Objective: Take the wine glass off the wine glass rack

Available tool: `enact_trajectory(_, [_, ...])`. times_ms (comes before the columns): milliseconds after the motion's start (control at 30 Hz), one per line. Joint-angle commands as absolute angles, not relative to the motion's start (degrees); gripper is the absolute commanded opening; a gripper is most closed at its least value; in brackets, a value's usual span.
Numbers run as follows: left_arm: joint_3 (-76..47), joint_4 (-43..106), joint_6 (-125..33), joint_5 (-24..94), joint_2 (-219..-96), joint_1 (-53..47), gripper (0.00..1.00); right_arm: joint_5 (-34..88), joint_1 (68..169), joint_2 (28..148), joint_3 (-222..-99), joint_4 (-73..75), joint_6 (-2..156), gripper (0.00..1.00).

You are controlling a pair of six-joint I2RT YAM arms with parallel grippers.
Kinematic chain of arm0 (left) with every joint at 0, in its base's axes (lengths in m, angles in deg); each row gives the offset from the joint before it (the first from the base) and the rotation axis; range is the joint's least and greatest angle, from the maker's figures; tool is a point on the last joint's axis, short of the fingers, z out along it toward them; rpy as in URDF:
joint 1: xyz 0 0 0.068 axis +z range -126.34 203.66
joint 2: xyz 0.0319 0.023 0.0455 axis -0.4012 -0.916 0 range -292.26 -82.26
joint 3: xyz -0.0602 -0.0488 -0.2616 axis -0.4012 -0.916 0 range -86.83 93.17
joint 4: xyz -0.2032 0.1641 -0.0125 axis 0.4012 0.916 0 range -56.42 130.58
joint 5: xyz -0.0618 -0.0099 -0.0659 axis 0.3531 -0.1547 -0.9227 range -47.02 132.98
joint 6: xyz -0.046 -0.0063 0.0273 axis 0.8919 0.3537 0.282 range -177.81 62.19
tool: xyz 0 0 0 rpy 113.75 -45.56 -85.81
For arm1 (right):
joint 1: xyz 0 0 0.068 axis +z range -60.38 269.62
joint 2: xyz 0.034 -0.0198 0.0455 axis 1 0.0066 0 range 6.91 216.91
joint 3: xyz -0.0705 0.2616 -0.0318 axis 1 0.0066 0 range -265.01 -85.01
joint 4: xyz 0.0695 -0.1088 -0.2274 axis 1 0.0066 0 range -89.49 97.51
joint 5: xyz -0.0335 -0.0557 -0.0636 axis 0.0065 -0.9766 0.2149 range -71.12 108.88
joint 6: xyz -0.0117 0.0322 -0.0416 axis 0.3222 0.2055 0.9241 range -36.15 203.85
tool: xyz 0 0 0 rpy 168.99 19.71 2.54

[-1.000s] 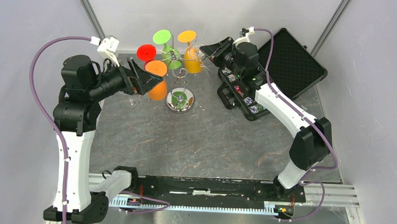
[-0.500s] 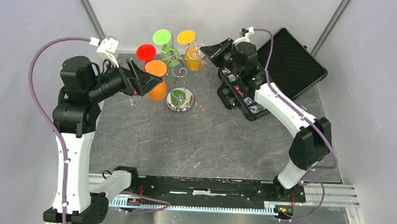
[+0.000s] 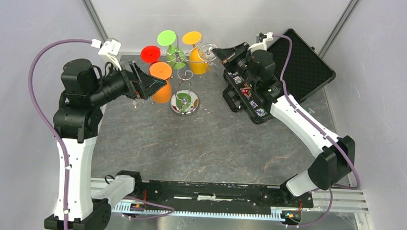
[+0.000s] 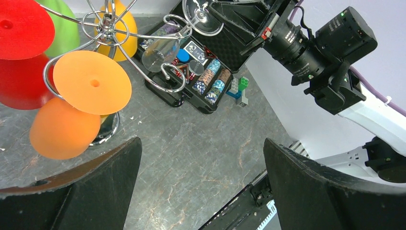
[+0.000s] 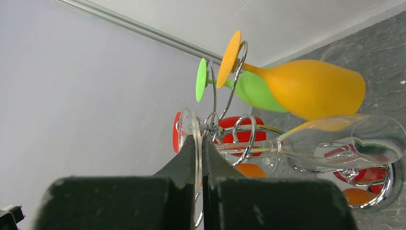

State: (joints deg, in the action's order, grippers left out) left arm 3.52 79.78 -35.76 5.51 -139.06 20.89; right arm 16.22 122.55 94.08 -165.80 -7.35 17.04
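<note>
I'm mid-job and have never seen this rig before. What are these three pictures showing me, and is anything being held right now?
Two robot arms are bolted at the near edge of the table. The overhead picture shows both; the other two come from cameras on each wrist. On the table stand a chrome wine glass rack hung with coloured glasses, and an open black case. The right gripper pinches the foot of a clear wine glass. The left gripper is open, empty, near an orange glass.

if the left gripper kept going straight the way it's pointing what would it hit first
Most likely the orange glass hanging on the rack, just ahead of the open left gripper; depth is hard to judge.
</note>
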Motion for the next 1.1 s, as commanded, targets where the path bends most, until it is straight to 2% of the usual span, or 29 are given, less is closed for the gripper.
enact_trajectory(0, [3.2,78.8,-37.9,6.0,-138.2,20.5,1.0,15.6,123.1,90.9,-163.9,-12.1,16.0,0.0])
enact_trajectory(433, [2.8,78.9,-38.1,6.6,-137.8,20.5,1.0,17.1,125.8,97.2,-171.3,-9.4,17.8,0.0])
enact_trajectory(1067, [2.8,78.9,-38.1,6.8,-137.7,20.5,1.0,7.0,126.3,105.4,-181.8,-3.2,18.7,0.0])
